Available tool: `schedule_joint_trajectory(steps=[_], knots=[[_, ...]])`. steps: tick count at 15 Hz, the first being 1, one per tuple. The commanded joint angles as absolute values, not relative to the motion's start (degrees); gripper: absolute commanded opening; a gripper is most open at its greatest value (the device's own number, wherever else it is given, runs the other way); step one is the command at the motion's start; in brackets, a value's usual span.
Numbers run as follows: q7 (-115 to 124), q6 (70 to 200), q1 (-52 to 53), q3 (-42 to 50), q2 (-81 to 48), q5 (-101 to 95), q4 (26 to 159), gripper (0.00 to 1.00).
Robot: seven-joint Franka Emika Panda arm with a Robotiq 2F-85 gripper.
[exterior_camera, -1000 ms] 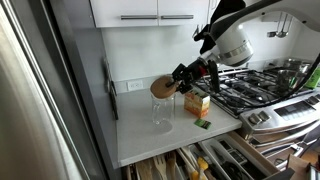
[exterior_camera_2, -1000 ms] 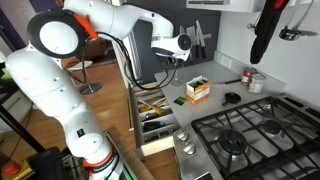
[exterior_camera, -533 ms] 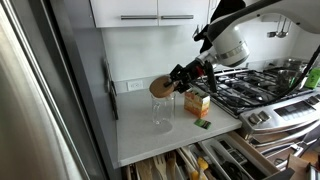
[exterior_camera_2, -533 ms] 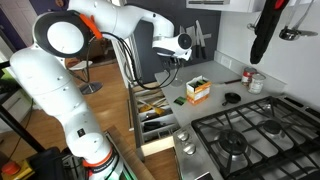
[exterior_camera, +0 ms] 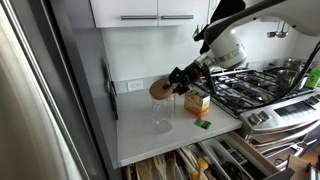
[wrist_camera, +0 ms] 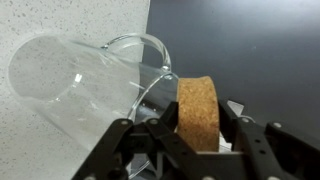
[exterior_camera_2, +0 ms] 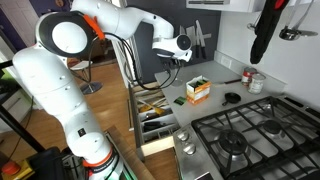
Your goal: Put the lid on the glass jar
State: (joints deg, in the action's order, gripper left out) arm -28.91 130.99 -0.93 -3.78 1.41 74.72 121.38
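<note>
**Lid clamped, tilted over the jar's mouth**

Your gripper is closed tight on the lid. The wrist view shows the cork disc edge-on, pinched across its flat faces between the 2 fingers. In an exterior view the lid sits tilted, not level, just above the rim of the jar. Whether it touches the glass you cannot tell from these angles.

The jar stands upright and open on the white speckled counter. From the wrist its round mouth lies just beside the lid, up and to the left of it (the lid is not seated on the opening).

Near the jar, on the side toward the stove, stands a yellow-orange box. It is apart from both the jar and the gripper. Below the counter edge, 1 drawer stands pulled open.
</note>
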Motion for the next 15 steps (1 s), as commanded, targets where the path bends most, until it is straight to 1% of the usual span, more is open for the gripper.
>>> schedule_joint_trajectory(steps=[1,5,6,7,8,9,10,12,14,15], knots=[[-26.55,132.29,0.13,-3.06,0.84,72.86,120.44,0.18],[-25.65,132.29,0.11,-2.96,0.88,72.01,120.34,0.18],[-25.34,132.31,0.08,-2.93,0.89,71.44,120.23,0.33],[-25.06,132.12,0.06,-2.87,0.92,71.02,120.11,0.45],[-24.52,132.04,0.03,-2.82,0.99,70.12,119.94,0.60],[-23.95,131.74,-0.02,-2.74,1.03,69.19,119.73,0.69],[-23.43,131.66,-0.03,-2.69,1.06,68.56,119.54,0.71],[-22.56,131.39,-0.02,-2.61,1.11,67.29,119.28,0.88],[-21.93,131.23,-0.05,-2.54,1.26,66.20,119.14,1.00],[-21.43,131.15,-0.07,-2.52,1.46,65.45,119.02,1.00]])
